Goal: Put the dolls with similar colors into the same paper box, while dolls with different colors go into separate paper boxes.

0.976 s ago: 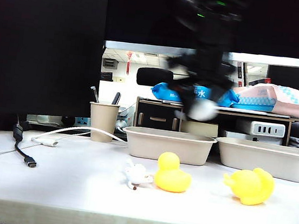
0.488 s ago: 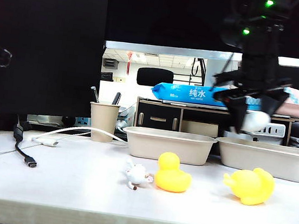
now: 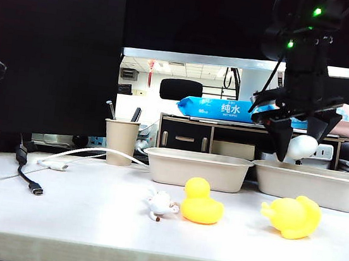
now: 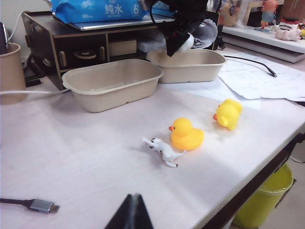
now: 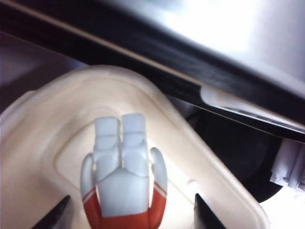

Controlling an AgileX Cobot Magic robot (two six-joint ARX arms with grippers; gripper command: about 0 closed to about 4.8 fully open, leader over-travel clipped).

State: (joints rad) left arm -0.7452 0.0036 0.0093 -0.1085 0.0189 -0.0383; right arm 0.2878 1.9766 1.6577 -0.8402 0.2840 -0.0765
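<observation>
Sitting on the white tabletop (image 3: 74, 220) are one tiny white figurine (image 3: 160, 204) and two yellow ducks, one (image 3: 201, 202) touching the figurine and one (image 3: 291, 216) further right. Behind them stand two paper boxes. The left box (image 3: 196, 169) holds nothing. Over the right box (image 3: 312, 185) hangs the right end effector (image 3: 295, 147), closed around one white toy with an orange end (image 5: 125, 183). The left end effector (image 4: 130, 213) shows only dark tips pressed together, raised well above the tabletop.

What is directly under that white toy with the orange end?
Under the white oval toy with the orange end, held by the right gripper, lies the right beige pulp-paper tray. Its visible floor is bare; the part beneath the toy is hidden.
</observation>
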